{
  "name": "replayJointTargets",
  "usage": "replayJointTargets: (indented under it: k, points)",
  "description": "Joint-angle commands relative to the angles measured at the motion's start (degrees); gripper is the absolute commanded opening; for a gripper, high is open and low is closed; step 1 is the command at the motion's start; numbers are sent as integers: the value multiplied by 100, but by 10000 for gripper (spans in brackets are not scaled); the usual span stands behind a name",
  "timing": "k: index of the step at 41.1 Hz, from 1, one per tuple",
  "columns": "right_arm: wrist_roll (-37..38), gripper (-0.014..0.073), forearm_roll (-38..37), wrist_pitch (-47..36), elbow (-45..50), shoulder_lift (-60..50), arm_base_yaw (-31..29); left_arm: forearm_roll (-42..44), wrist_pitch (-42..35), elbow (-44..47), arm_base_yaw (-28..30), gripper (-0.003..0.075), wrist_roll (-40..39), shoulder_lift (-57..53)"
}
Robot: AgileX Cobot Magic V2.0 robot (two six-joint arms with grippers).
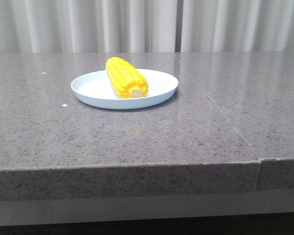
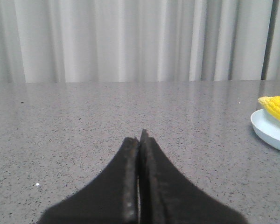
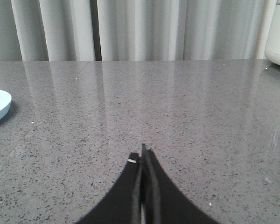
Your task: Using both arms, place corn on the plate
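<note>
Corn (image 1: 126, 78) lies on the plate (image 1: 159, 94), upper centre of the desk (image 1: 137, 142); left gripper (image 2: 139, 140) and right gripper (image 3: 143, 156) sit pinched closed, empty, well apart from it.

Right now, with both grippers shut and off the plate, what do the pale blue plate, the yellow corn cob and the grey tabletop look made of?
The round pale blue plate: likely plastic or melamine, smooth, thin low rim, soft sheen. The bright yellow corn cob lying on it: uniform colour and tidy kernel rows hint at a plastic replica; real is possible. The grey speckled tabletop: polished stone or stone-look composite, with reflections and seams.
</note>
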Motion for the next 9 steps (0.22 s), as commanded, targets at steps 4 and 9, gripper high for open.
replayJointTargets:
  k: [4, 9]
  points:
    - [-31, -68, 25, -509, -89, -68, -18, -8, -481, 23, 5, -20, -41, -111]
    - [-31, -68, 25, -509, -89, -68, -18, -8, -481, 23, 5, -20, -41, -111]
